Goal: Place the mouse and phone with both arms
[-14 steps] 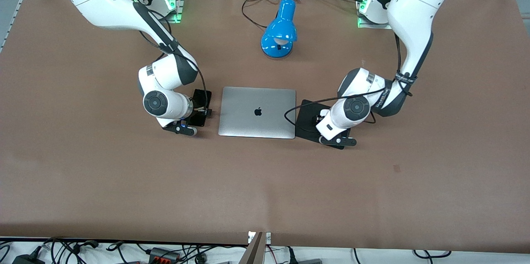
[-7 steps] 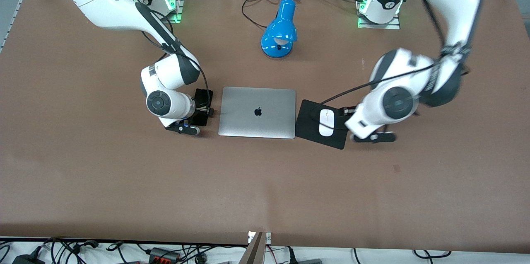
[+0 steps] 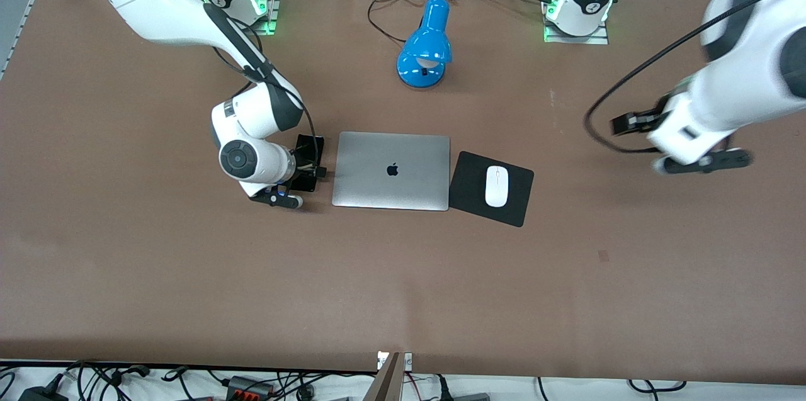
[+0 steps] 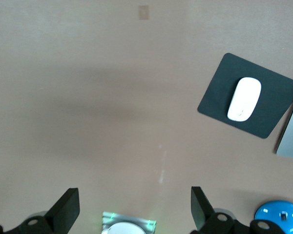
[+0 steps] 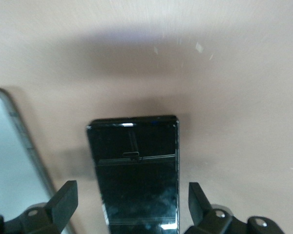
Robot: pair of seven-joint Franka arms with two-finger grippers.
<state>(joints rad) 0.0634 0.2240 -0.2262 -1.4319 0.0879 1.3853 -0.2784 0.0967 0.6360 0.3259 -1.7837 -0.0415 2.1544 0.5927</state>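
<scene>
So the white mouse [image 3: 496, 186] is sitting on the black mouse pad [image 3: 471, 179] right beside the closed laptop [image 3: 391, 170], and the phone [image 5: 135, 170] lies flat on the table just beside the laptop's other end. Right gripper [image 5: 132, 204] hangs low over the phone, fingers spread wide either side, gripping nothing. Left gripper [image 4: 134, 210] is up over bare table toward the left arm's end, jaws wide open and empty too.

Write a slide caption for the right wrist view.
Right gripper open low over the black phone, fingers either side of it, the phone flat on the brown table beside the laptop's edge.
</scene>
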